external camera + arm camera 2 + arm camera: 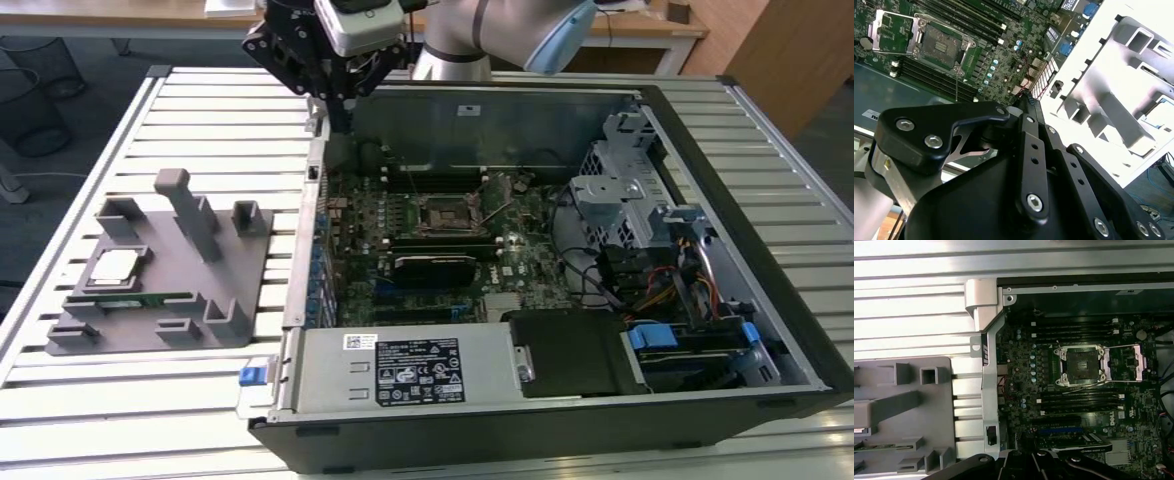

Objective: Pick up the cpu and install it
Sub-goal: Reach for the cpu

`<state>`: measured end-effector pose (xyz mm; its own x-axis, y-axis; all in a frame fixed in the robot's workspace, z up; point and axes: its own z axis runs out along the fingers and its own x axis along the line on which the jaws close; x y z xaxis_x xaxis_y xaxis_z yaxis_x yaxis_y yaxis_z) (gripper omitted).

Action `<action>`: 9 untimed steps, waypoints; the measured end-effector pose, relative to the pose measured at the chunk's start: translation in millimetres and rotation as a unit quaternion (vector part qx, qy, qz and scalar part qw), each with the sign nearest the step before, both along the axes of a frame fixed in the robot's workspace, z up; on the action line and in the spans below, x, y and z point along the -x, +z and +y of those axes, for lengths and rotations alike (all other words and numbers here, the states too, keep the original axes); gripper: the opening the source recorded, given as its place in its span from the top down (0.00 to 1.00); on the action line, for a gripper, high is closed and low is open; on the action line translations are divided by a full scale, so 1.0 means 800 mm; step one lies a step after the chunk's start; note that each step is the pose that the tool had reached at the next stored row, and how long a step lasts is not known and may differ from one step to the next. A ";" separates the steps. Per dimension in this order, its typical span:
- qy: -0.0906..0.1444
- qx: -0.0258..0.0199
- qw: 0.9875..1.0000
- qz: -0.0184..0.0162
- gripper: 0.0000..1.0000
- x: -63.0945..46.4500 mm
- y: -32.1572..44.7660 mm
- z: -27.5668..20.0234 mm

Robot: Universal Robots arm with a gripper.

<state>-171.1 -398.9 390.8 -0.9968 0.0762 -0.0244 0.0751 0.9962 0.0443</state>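
1. Exterior view: the cpu (114, 268) lies flat, silver top up, on the grey tray (174, 290). The tray stands on the slatted tabletop (134, 400), to the exterior view's left of the open computer case (534, 110). A green memory stick (127, 300) lies just beside the cpu on the same tray. The hand (340, 95) hangs over the case's far corner on that side, well apart from the cpu. It is shut on nothing.
2. Second wrist view: the black linkage of the hand (1024, 107) is in the foreground. Beyond it lies the motherboard (1004, 55) with the bare cpu socket (939, 45), its load plate (891, 32) swung open alongside. The tray (1119, 100) shows washed-out bright outside the case.
3. First wrist view: the hand (1044, 465) sits over the motherboard near the case wall. The cpu socket (1081, 365) is uncovered, its load plate (1126, 362) folded back. The tray (904, 410) rests on the tabletop (909, 305) just outside the case.
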 end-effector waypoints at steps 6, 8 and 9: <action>0.000 0.000 1.000 0.000 0.89 0.002 -0.0002 0.0000; 0.000 0.000 1.000 0.000 0.89 0.003 -0.0003 0.0000; 0.000 0.000 1.000 0.000 0.89 0.003 -0.0003 0.0000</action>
